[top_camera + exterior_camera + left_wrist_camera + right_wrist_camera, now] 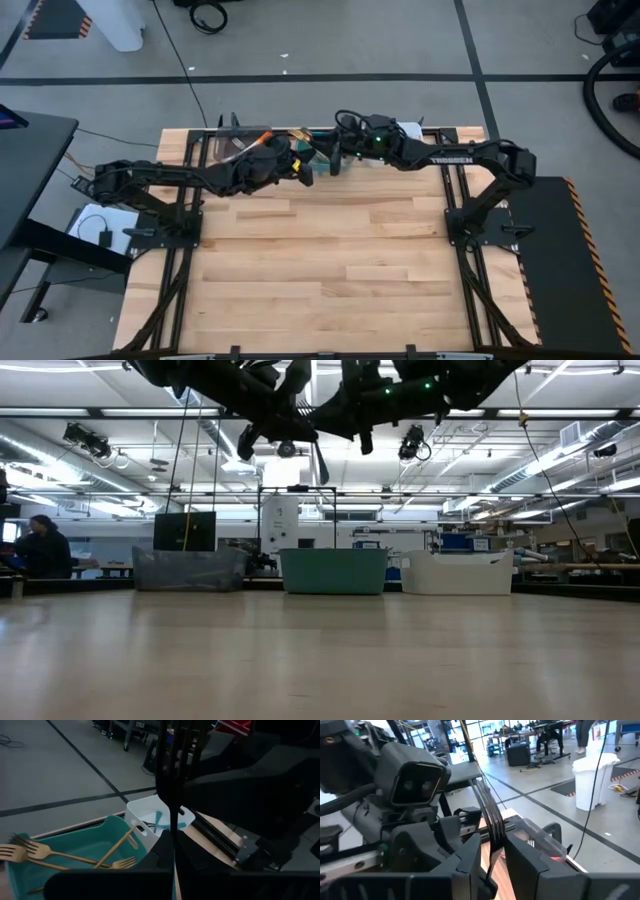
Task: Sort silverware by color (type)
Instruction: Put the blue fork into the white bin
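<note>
Both grippers meet high over the bins at the table's far edge. My left gripper (pixel 302 168) (pixel 175 851) is shut on a dark-looking fork (pixel 172 780) whose tines stand beyond its fingers. My right gripper (pixel 335 158) (pixel 492 866) is part open around a dark fork (pixel 487 815) that reaches toward the left arm. I cannot tell whether it is the same fork. Several gold forks (pixel 60 855) lie in the teal bin (pixel 100 832). Blue-handled pieces (pixel 159 822) lie in the white bin (pixel 137 815). An orange-handled piece (pixel 547 854) lies in the grey bin (pixel 540 837). My left gripper pinches the fork's thin stem (pixel 173 827) between its two fingers. The fork runs along the fingers, tines at the far end (pixel 175 745), lifted clear above the bins. My right gripper has a fork's narrow neck (pixel 491 861) between its two fingers. The tines (pixel 485 805) point away from it, and the fork is clear of the table.
The grey bin (pixel 190 570), teal bin (pixel 333 571) and white bin (pixel 458 573) stand in a row along the far edge. The wooden tabletop (pixel 330 270) lies bare in front of them. A thin dark piece (pixel 320 462) hangs below the grippers in the low view.
</note>
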Tool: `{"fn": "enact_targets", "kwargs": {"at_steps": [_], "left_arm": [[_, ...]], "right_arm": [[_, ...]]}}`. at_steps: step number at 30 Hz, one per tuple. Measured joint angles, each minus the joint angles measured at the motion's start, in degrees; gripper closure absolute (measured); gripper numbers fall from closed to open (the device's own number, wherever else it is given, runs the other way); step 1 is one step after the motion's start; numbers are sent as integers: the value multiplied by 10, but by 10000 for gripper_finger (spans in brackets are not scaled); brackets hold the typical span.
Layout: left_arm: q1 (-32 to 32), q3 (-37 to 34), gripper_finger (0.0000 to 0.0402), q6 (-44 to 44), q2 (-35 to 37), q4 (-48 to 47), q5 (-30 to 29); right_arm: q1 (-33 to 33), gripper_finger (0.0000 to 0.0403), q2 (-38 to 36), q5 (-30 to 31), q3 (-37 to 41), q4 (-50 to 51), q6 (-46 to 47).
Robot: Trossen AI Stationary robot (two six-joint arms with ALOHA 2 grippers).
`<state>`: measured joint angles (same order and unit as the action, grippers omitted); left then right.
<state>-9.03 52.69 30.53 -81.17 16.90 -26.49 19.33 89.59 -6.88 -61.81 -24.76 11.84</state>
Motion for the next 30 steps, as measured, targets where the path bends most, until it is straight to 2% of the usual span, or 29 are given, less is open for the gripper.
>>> {"fn": "enact_targets", "kwargs": {"at_steps": [5, 10, 14, 17, 21, 25, 28, 30], "left_arm": [[-2, 0, 396, -12, 0, -2, 3], [-2, 0, 390, -20, -1, -12, 8], [-12, 0, 386, -20, -1, -14, 21], [-25, 0, 372, -38, -1, -9, 53], [-41, 1, 341, -41, 6, 2, 93], [-51, 0, 315, -42, 11, -4, 101], [-57, -1, 310, -42, 21, -8, 104], [-63, 1, 309, -42, 26, 1, 103]], "right_arm": [[1, 317, 13, 5, -24, 19, 0], [0, 386, 13, 42, -29, 54, -3], [2, 390, 12, 45, -30, 62, -20], [4, 395, -1, 51, -30, 88, -65], [23, 395, -32, 136, -28, 192, -163], [61, 395, -72, 210, -29, 315, -255], [113, 395, -78, 212, -27, 410, -275], [155, 395, -76, 190, -28, 447, -284]]}}
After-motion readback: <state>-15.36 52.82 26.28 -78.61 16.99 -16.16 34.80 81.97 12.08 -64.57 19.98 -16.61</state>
